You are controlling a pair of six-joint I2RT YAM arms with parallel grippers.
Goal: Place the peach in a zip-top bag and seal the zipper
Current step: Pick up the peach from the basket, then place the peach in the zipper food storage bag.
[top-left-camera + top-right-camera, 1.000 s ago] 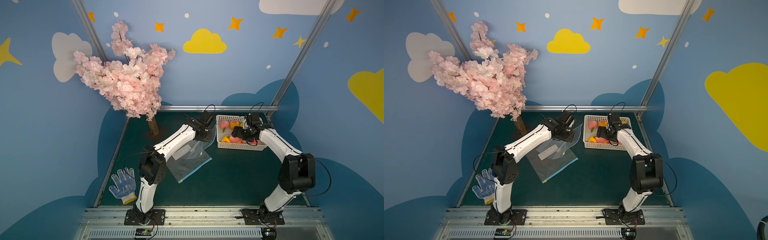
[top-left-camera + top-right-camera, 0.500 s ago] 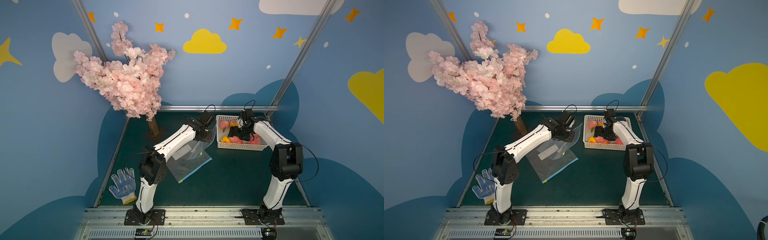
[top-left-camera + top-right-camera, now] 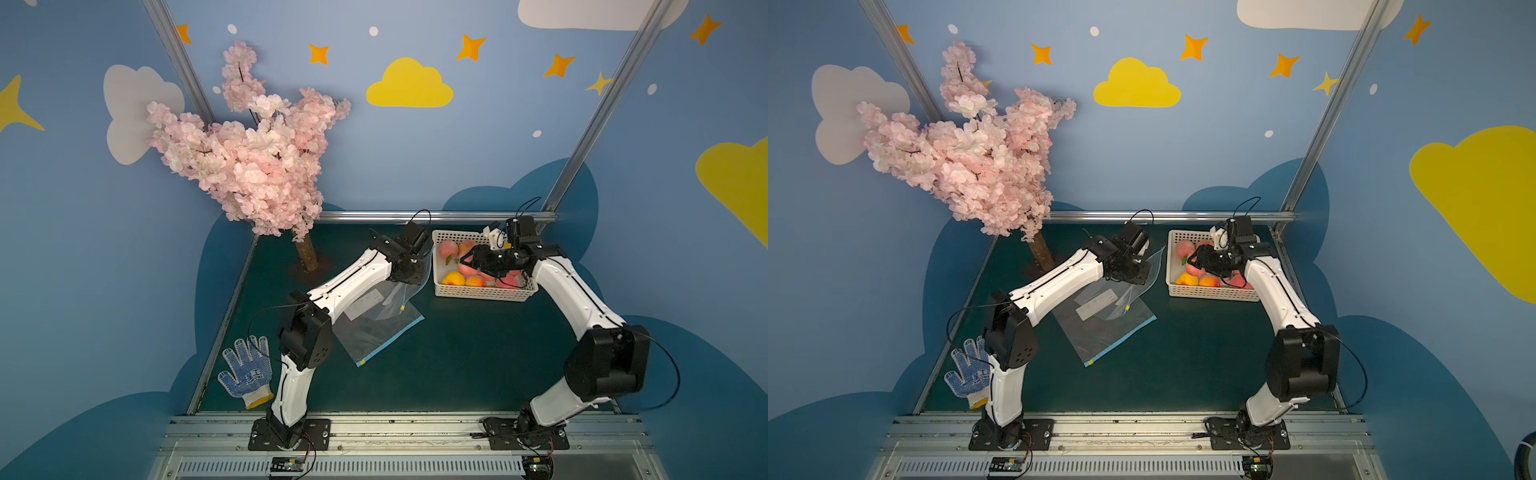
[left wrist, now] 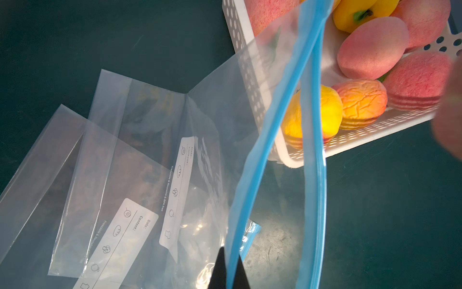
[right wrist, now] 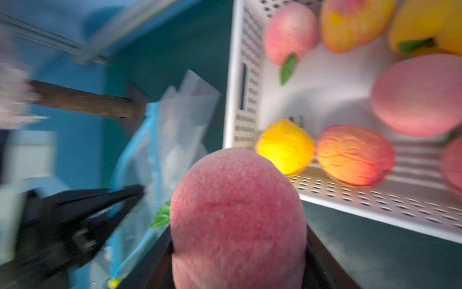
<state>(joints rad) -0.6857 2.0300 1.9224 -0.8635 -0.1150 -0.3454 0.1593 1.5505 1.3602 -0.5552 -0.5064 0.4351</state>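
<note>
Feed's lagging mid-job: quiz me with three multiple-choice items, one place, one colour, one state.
1. The white, blue-dotted fabric glove lies: A in a basket; B on the dark green mat's near left corner; C beneath a tree.
2. Zipper strip colour on the clear plastic zip-top bag? A blue; B red; C green.
3. The right claw is: A open, empty; B shut on a glove; C shut on the pink fuzzy peach.
B, seen in both top views; A, left wrist view; C, peach between its jaws.

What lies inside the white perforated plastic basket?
Pink peaches, two wrinkled orange-yellow fruits and a yellow pepper lie in the white basket. Anything beneath them is covered.
</note>
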